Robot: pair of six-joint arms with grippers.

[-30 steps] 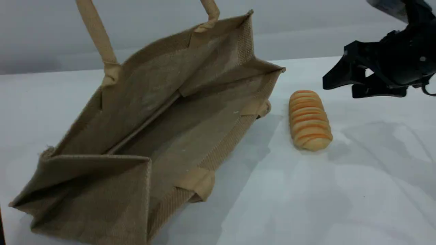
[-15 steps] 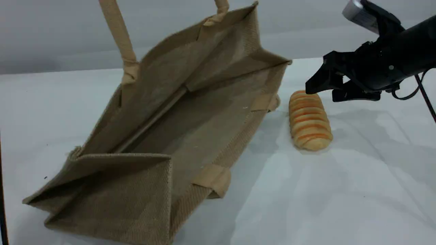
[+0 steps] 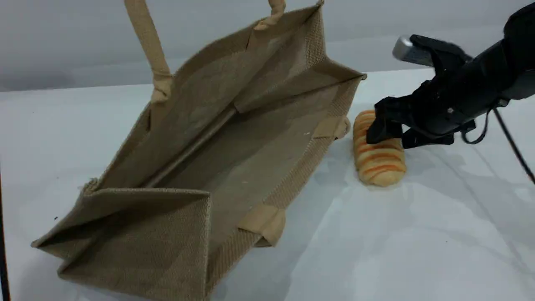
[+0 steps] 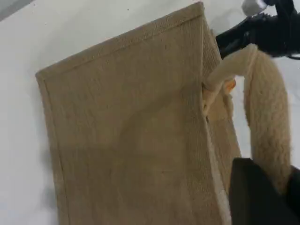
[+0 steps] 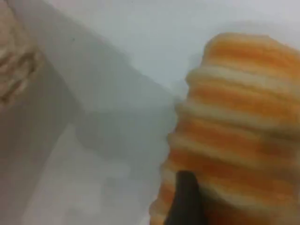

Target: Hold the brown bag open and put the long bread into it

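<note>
The white table is seen carrying everything. The large tan-brown woven jute bag is lying tilted with its mouth facing the camera and held wide open; compared with a second ago it has been dragged a little to the right and raised, so its near corner now lies close beside the bread. One light-beige rope-like loop handle is pulled upward, and in the left wrist view it is pinched by the left gripper, which is clamped tight on that handle. The second handle's patches are seen lying on the lower side.

The black right arm and gripper have been brought down and leftward from the upper right corner over the last second; the jaws are now spread wide and straddling the far half of the bread, not yet closed on it.

The small oblong golden-yellow loaf with orange crosswise stripes is resting on the table just right of the bag's mouth, unmoved. In the right wrist view it fills the right part of the frame, with a dark fingertip against its side.

Judged: bag-holding is done, the bread grasp is about to be made; insertion is not yet started.
</note>
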